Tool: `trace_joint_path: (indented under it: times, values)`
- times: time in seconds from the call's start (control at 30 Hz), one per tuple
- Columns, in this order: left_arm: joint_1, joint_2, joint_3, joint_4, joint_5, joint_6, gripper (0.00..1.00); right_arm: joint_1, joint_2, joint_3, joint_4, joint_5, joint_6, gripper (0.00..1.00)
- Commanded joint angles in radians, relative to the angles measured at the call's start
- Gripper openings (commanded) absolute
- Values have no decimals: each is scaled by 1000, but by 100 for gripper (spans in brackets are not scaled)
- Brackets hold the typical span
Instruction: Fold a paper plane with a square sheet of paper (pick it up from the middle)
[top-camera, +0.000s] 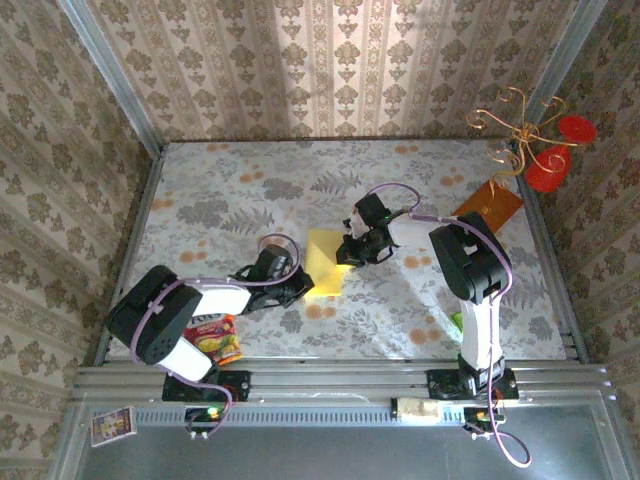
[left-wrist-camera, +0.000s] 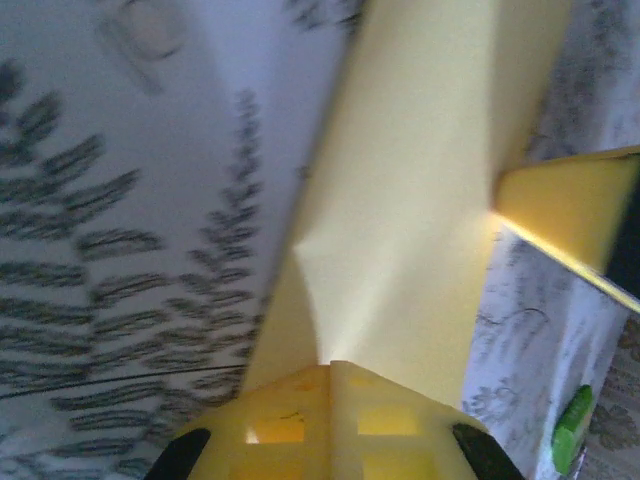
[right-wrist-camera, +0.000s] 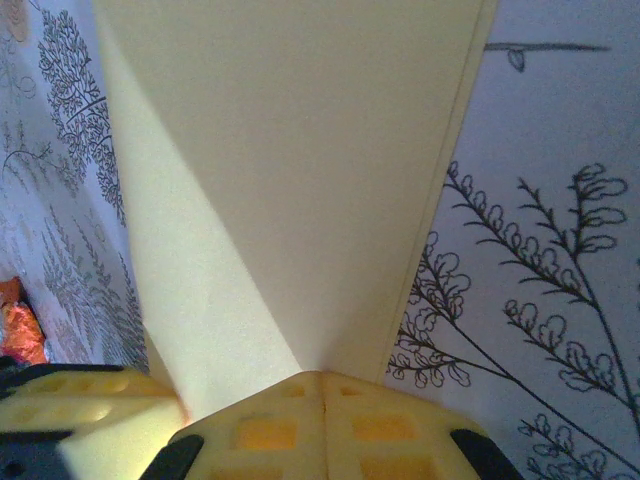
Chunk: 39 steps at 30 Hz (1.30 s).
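The pale-yellow square sheet of paper (top-camera: 326, 262) lies folded into a narrower strip in the middle of the floral table. My left gripper (top-camera: 302, 285) is shut on its near-left edge. In the left wrist view the paper (left-wrist-camera: 420, 180) runs out from between the closed fingertips of the left gripper (left-wrist-camera: 331, 364). My right gripper (top-camera: 347, 250) is shut on the far-right edge. In the right wrist view the sheet (right-wrist-camera: 300, 150) fans out from the pinched tips of the right gripper (right-wrist-camera: 322, 375), with a layered fold along its right side.
An orange-brown board (top-camera: 490, 204) leans at the back right beside a gold wire stand with red discs (top-camera: 548, 150). A colourful snack packet (top-camera: 216, 338) lies by the left arm's base. A small green packet (left-wrist-camera: 573, 430) sits near the right arm.
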<state>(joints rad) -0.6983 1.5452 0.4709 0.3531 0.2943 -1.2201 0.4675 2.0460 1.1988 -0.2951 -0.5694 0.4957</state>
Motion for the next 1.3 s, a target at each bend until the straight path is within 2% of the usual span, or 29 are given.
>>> trace_joint_path:
  times: [0.0,0.13,0.23,0.37,0.5,0.6,0.73,0.87,1.07,1.2,1.27]
  values:
    - [12,9,-46,18,-5,-59,0,3,200,-109,-167,367,-25,7]
    - [37,-49,-143,-4,-58,-122,0,3,196,-95,-180,371,-30,7]
    - [52,-137,-182,-56,-87,-120,0,3,195,-80,-191,371,-33,7]
    - [65,-281,-141,-228,-111,-23,0,4,184,-51,-212,366,-47,7]
    - [84,-390,-74,-330,-123,125,0,9,127,-29,-199,323,-81,8]
    - [108,-415,-23,-366,-108,236,9,22,65,-11,-179,231,-135,10]
    - [129,-386,48,-348,-45,308,22,33,-54,16,-156,126,-139,22]
    - [142,-296,143,-353,-6,369,35,2,-223,-57,22,36,9,41]
    - [179,-99,260,-281,104,380,41,-21,-309,-132,84,113,154,44]
    - [191,44,346,-254,195,414,39,-20,-362,-207,93,187,232,44]
    - [195,113,389,-255,232,417,36,-18,-407,-258,115,206,292,44]
